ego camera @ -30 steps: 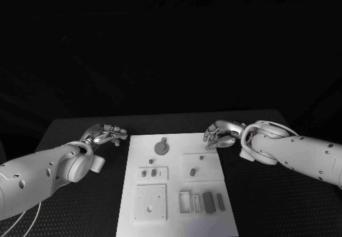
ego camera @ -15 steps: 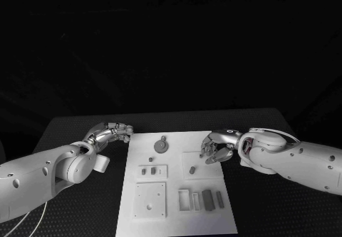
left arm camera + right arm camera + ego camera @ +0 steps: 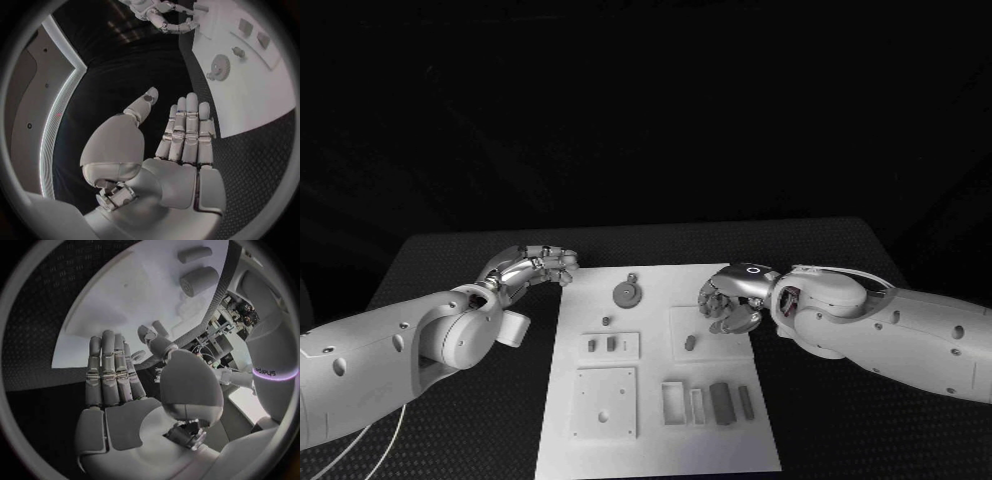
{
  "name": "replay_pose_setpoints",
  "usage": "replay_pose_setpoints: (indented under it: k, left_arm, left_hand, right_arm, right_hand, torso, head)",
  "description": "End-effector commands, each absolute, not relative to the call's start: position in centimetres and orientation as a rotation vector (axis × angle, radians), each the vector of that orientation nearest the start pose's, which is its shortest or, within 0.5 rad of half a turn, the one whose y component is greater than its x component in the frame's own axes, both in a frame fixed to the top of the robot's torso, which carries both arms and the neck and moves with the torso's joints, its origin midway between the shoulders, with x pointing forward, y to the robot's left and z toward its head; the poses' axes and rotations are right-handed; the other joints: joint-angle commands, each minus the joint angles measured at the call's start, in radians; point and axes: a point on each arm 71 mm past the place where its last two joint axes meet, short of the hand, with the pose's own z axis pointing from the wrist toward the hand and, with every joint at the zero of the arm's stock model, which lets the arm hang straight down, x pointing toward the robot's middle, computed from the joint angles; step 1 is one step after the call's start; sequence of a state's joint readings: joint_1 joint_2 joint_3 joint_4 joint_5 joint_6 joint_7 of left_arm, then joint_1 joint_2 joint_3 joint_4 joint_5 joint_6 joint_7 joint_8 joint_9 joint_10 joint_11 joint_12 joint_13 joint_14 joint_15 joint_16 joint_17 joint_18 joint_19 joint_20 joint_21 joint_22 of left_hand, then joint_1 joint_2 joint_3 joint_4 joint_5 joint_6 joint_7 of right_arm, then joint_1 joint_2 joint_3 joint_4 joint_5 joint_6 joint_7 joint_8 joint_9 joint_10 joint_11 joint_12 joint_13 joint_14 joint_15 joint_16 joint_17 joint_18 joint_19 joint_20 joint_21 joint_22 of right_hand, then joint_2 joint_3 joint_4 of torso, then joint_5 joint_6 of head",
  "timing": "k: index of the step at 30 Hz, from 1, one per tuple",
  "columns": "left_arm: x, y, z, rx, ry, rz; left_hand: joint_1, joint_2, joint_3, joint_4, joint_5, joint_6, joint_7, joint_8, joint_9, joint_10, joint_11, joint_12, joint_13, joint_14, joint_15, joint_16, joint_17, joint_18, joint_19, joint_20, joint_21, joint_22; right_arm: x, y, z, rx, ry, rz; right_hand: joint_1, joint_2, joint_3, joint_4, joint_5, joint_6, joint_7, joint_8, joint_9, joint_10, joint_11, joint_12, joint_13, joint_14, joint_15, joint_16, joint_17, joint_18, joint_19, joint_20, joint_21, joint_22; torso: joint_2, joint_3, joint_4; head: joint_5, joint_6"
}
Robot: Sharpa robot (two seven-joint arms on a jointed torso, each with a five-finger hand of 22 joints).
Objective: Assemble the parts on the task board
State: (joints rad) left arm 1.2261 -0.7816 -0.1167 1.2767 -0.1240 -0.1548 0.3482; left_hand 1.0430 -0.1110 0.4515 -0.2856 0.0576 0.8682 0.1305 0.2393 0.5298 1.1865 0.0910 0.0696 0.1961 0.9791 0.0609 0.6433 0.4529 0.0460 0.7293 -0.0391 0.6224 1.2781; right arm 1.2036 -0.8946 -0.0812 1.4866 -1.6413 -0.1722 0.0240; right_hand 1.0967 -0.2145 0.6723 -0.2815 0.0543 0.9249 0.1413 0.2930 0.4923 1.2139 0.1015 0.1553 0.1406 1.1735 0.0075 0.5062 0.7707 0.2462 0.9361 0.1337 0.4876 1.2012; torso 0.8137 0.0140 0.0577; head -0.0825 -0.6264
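Note:
The white task board (image 3: 661,445) lies in the middle of the black table. On it are a round grey disc part (image 3: 627,294), a small peg (image 3: 606,322), an oval peg (image 3: 691,344) on a raised square, and dark bars (image 3: 721,402) near the front. My left hand (image 3: 540,265) hovers at the board's far left corner, fingers partly curled, holding nothing. In the left wrist view the left hand (image 3: 178,145) is beside the board (image 3: 262,105). My right hand (image 3: 731,301) is over the board's right edge, beside the raised square. In the right wrist view the right hand (image 3: 119,390) is empty.
A flat square plate (image 3: 606,404) and two small slotted pieces (image 3: 602,345) sit on the board's left half. Two cylindrical parts (image 3: 199,280) lie on the board nearer the front than my right hand. Black table (image 3: 459,260) surrounds the board on all sides.
My right hand has moved in over the board's right edge toward the raised square. My left hand has crept forward toward the board's far left corner.

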Motion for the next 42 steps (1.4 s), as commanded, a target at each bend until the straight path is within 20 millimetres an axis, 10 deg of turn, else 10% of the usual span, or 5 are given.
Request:
replay_pose_setpoints:
  k: [1,42]
  left_arm:
    - [52.3,24.3,-20.5,-1.001,1.541,-1.461]
    - [52.2,24.4,-20.7,-1.020,1.564,-1.477]
  left_hand:
    - [0.003,0.005,-0.004,0.001,-0.004,0.006,0.004,0.006,-0.001,0.004,0.000,0.006,-0.001,0.006,0.001,-0.003,0.001,0.003,0.003,0.002,-0.006,-0.001]
    - [0.003,0.026,-0.002,0.006,0.008,0.016,0.022,0.016,-0.006,0.009,0.017,0.002,-0.007,0.025,0.001,-0.029,0.021,0.006,0.016,0.001,-0.015,0.001]
  right_arm:
    - [47.9,-22.4,-20.6,-0.487,1.714,0.516]
    - [48.1,-21.4,-22.0,-0.582,1.733,0.467]
  right_hand:
    - [0.005,-0.009,0.004,0.000,-0.004,0.004,0.003,-0.004,-0.001,-0.001,0.001,0.000,-0.002,0.008,-0.001,-0.003,0.001,0.016,0.008,0.001,-0.007,0.001]
    - [0.022,0.005,0.155,0.003,-0.006,0.089,-0.025,0.045,0.012,0.092,-0.036,0.018,0.045,0.078,-0.032,0.031,0.075,0.016,0.079,-0.031,0.039,0.049]
  torso:
    - [0.001,-0.0005,0.0018]
    - [0.001,0.0025,-0.0015]
  head:
    - [0.003,-0.002]
    - [0.007,-0.007]
